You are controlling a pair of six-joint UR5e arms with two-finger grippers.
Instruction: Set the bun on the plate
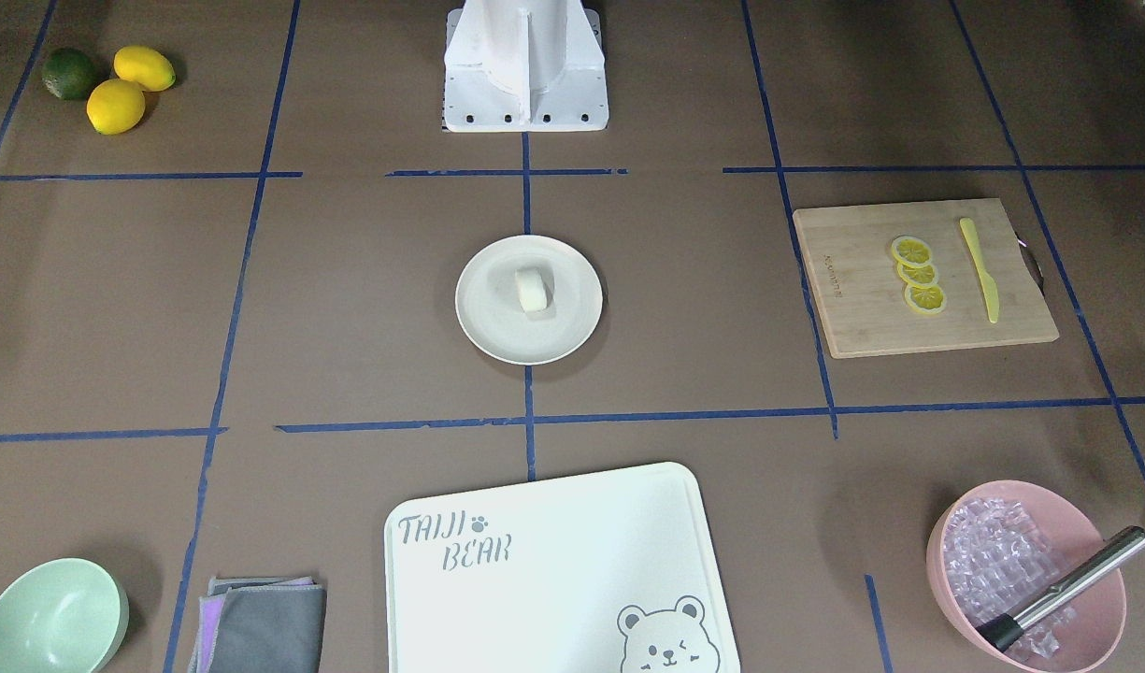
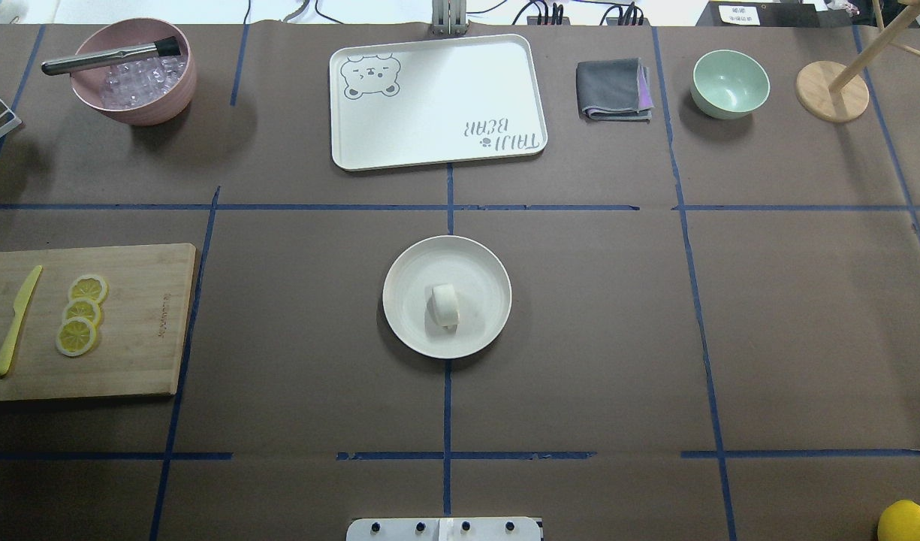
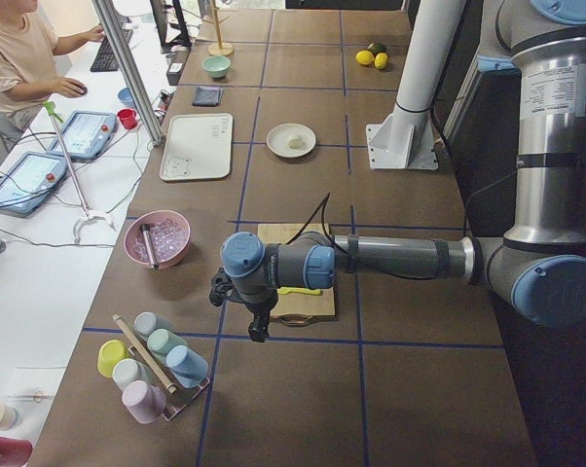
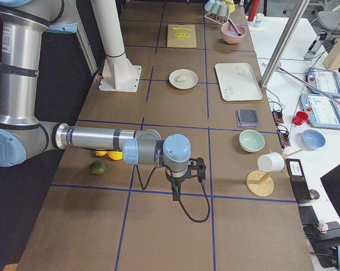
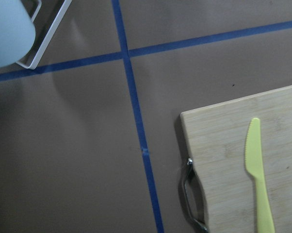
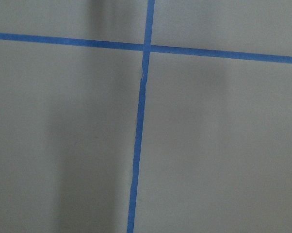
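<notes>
The bun [image 1: 533, 288], a small white rounded lump, lies on the round cream plate [image 1: 483, 322] at the table's centre, slightly toward the robot's side of its middle. The overhead view shows the same bun [image 2: 444, 305] resting inside the plate [image 2: 407, 330]. Neither gripper appears in the overhead or front views. My left gripper [image 3: 259, 331] hangs over the table beside the wooden board, far from the plate, and whether it is open or shut I cannot tell. My right gripper [image 4: 177, 193] hangs over bare table at the opposite end, and I cannot tell its state either. Only the right wrist view shows only table.
A wooden cutting board [image 2: 144, 353] holds lemon slices [image 2: 82, 313] and a yellow knife [image 2: 16, 321]. Along the far side stand a white tray [image 2: 437, 143], a pink bowl [image 2: 140, 109] of ice, a grey cloth [image 2: 611, 89] and a mint bowl [image 2: 730, 83]. Lemons [image 1: 128, 86] lie near the robot's right.
</notes>
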